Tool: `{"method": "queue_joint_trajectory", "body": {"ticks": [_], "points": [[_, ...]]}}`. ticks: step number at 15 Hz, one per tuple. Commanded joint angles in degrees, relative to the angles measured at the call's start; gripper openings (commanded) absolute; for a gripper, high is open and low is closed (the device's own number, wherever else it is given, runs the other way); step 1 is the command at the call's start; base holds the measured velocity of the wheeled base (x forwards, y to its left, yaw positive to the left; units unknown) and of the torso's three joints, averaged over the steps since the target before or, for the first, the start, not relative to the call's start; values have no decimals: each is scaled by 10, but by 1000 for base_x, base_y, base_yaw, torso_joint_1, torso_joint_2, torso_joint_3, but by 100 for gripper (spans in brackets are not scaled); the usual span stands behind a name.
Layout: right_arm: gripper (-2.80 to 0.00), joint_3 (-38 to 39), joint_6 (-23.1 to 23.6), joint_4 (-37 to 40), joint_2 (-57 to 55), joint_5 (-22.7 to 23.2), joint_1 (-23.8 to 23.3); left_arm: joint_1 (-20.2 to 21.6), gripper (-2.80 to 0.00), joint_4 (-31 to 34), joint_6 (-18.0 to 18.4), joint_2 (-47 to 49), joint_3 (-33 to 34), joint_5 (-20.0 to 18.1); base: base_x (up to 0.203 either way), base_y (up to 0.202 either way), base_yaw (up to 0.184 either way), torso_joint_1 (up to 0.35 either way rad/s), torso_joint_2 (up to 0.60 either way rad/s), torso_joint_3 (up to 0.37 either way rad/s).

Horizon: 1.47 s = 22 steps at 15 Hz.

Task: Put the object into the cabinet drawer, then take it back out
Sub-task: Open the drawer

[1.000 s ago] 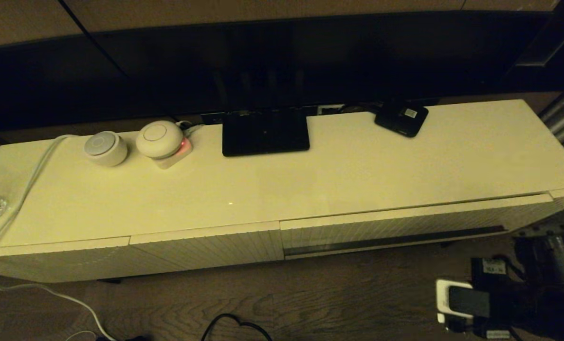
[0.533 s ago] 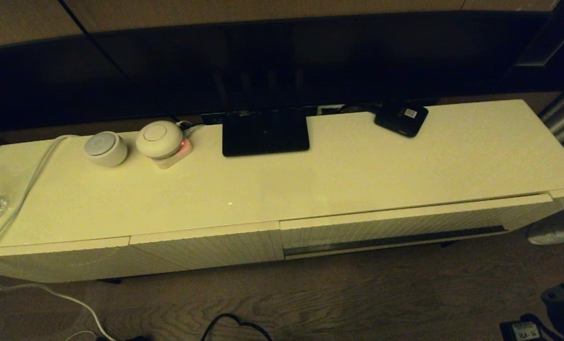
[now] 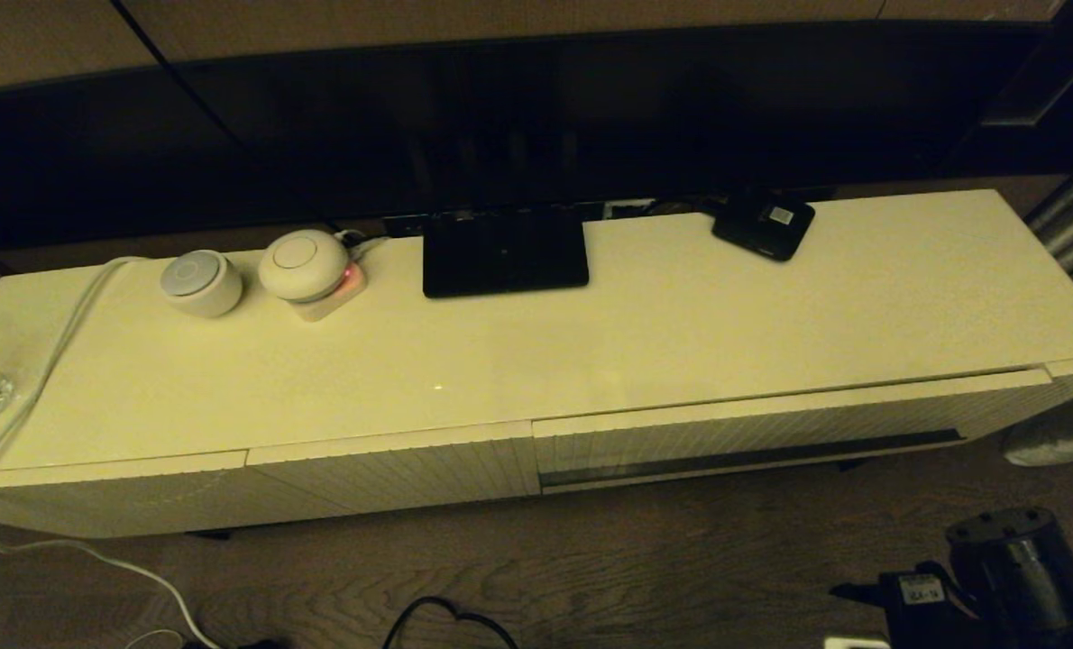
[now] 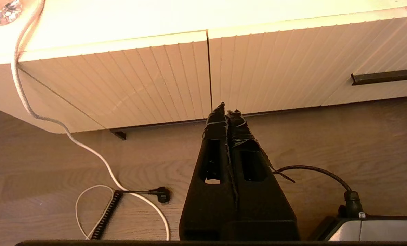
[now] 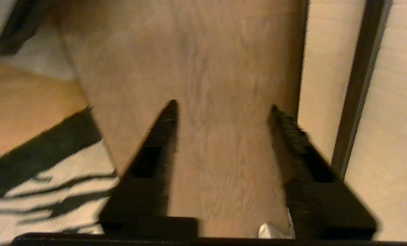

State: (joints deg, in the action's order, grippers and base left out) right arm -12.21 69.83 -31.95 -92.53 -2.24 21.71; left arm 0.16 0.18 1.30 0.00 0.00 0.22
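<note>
Fingers (image 5: 171,116) of right gripper (image 5: 222,106) spread wide, empty, beside cabinet drawer (image 5: 388,119).

Looks like somebody's living room at home, pretty dim and warm-lit. There's a long, low cream TV cabinet (image 3: 681,333) with ribbed fronts and a wide cabinet drawer (image 3: 771,433) with a dark slot handle, and what seems to be a big dark screen (image 3: 536,117) sitting on a black stand base (image 3: 505,257) on top. Also up there: two little round white gadgets (image 3: 201,281), one parked next to a glowing red light, a small black box with a white label (image 3: 764,225), and a white cable (image 3: 41,379) trailing down onto the wood-look floor (image 3: 591,577). Typical home media corner stuff.
</note>
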Motion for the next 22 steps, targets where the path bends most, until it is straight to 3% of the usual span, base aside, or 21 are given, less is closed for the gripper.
{"method": "queue_joint_trajectory", "body": {"ticks": [1,8,10,15,19,22], "points": [[0,-22,-4,-47,-88,2,-1,0,-280,0,0,0,2,0,0,0,0,0,0,0],[0,-115,-7,-59,-147,32,-5,0,-280,0,0,0,2,0,0,0,0,0,0,0],[0,-127,0,-52,-161,66,-10,0,-280,0,0,0,2,0,0,0,0,0,0,0],[0,-151,51,-51,-198,85,-42,0,-280,0,0,0,2,0,0,0,0,0,0,0],[0,-175,120,-51,-209,110,-75,0,-280,0,0,0,2,0,0,0,0,0,0,0],[0,-197,139,-50,-214,113,-84,0,-280,0,0,0,2,0,0,0,0,0,0,0]]}}
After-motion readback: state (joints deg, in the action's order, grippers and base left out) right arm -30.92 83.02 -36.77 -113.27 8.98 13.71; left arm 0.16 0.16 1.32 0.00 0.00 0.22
